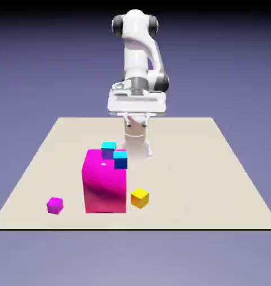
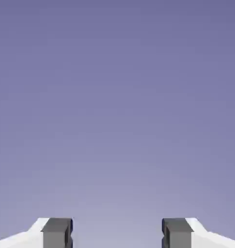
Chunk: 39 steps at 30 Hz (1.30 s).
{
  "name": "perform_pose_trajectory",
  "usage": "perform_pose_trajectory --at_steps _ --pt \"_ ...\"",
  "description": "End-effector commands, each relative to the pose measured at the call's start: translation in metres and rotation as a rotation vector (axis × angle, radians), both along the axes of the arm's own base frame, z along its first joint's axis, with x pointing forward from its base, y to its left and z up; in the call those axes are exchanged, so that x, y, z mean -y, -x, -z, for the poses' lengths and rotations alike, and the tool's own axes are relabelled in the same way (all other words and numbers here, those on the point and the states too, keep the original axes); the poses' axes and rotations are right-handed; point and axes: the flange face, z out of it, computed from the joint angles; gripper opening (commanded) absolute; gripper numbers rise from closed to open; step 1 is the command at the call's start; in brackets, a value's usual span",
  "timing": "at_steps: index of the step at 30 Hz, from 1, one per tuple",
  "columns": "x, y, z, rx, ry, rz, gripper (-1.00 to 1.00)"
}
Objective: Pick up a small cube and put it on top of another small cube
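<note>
Fingers (image 2: pixel 56 233) are seen spread apart in the hand view, with nothing but the blue-violet backdrop between them; nothing is pinched. The gripper (image 2: pixel 117 235) is carried high above the far part of the table (image 1: pixel 215 167), well apart from every cube.

The small cube (image 1: pixel 55 205) is found at the near left of the table, resting flat and alone, well to the left of the large magenta block (image 1: pixel 104 181). The yellow cube (image 1: pixel 139 197) lies just beside that block on its near right, and is taken to be the base for stacking. Two blue cubes (image 1: pixel 116 155) are seen at the block's far top edge; whether they rest on it or stand behind it cannot be told.

The small cube is judged to be light and rigid, with smooth, flat faces, so it is unlikely to deform or break but could slip or twist if it is gripped off-centre. It is best taken across two opposite vertical faces, near mid-height, with the jaws squared to its sides. Free space is seen all around it, so access from above is unhindered.

No containers are visible, and nothing is held in anything.
</note>
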Motion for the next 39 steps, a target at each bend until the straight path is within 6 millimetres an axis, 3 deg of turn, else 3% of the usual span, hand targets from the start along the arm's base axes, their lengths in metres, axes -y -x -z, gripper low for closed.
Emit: perform_pose_trajectory --at_steps 1,11,20,29,39 --pt "0.007 -0.01 0.003 -0.037 0.001 0.009 0.0" --pt "0.088 -0.099 0.05 -0.412 -0.003 0.095 0.0" --pt "0.177 -0.147 0.119 -0.749 -0.032 0.162 0.0" --pt "0.265 -0.16 0.203 -1.085 -0.087 0.214 0.0" --pt "0.345 -0.137 0.3 -1.451 -0.177 0.248 0.0"
